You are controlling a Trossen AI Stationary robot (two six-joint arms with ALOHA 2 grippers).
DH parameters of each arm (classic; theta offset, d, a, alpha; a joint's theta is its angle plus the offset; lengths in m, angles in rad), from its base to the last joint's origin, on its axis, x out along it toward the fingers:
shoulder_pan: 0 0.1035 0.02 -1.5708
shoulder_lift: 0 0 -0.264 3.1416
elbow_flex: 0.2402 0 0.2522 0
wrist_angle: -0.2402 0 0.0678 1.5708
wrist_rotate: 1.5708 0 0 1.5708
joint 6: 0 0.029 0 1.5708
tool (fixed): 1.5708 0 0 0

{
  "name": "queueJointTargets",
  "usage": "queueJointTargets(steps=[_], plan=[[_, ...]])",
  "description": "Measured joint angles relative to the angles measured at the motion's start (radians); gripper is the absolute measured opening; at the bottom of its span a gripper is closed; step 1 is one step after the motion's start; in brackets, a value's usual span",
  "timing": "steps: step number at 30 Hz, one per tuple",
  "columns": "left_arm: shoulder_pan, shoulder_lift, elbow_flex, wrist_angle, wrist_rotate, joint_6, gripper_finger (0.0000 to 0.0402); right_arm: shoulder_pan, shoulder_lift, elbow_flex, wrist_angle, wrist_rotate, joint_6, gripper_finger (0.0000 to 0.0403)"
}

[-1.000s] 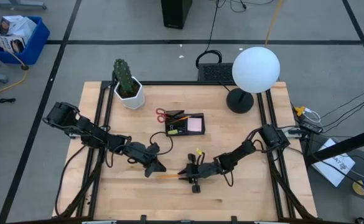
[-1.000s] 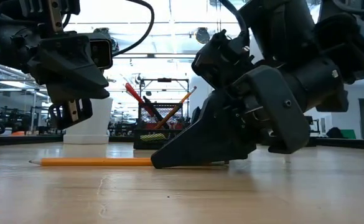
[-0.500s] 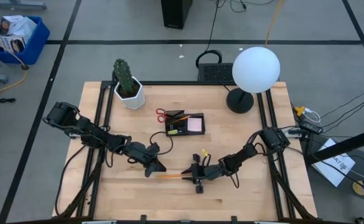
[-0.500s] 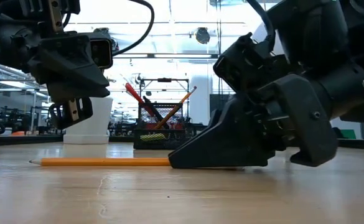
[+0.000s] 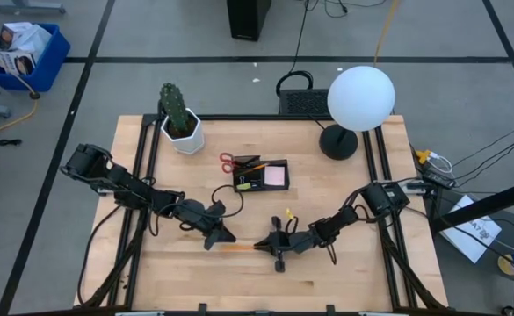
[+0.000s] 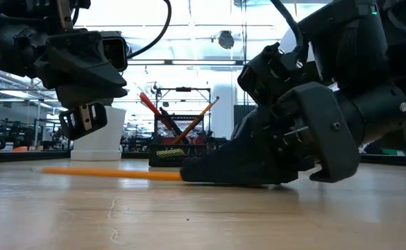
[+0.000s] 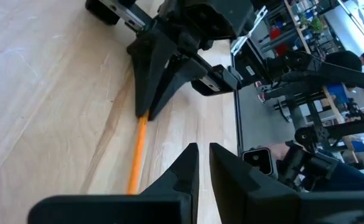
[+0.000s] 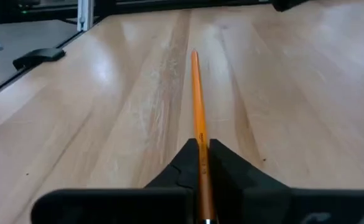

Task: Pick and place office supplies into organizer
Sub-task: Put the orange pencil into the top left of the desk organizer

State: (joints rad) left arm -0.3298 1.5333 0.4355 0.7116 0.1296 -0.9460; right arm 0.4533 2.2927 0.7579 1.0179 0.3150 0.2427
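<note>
Pencil (image 6: 112, 173), orange and long, sits clamped at one end between the right gripper (image 5: 264, 247)'s dark fingers (image 8: 228, 165), which are pinched narrow around it; the rest of the shaft runs out over the wooden table (image 5: 344, 281), its far tip raised slightly off the boards in the low view. All this is well in front of the organizer (image 5: 262, 175), the black divided tray near the table's middle. That organizer has a pink sticky-note pad (image 5: 276, 176) in one compartment, red-handled scissors (image 5: 230, 161) poking out at its cactus-side end, and another orange pencil (image 6: 199, 119) leaning up out of it in the low view. The left gripper (image 5: 222, 236) hangs well above the boards, in front of the organizer on the cactus side, close to the pencil's free end; its fingers (image 7: 182, 171) stand nearly together with only a thin slit between them and nothing in them. Behind the organizer stand a white cactus pot (image 5: 183, 132) and a round white lamp (image 5: 360, 98)
</note>
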Motion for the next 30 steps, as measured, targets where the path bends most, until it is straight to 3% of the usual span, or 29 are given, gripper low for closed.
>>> queueJointTargets(steps=[7,21,30], plan=[[0.004,0.0,0.0,-0.003,-0.027,0.027,0.004,0.002,-0.027,-0.002,0.022,0.004,-0.06,0.0014],[0.058,0.0,0.0,-0.009,0.081,0.033,0.0081,-0.013,-0.322,0.072,-0.494,-0.06,-0.175,0.0007],[0.074,0.0,0.0,-0.035,0.063,0.043,0.0077,-0.015,-0.376,0.13,-0.628,-0.064,-0.232,0.0005]])
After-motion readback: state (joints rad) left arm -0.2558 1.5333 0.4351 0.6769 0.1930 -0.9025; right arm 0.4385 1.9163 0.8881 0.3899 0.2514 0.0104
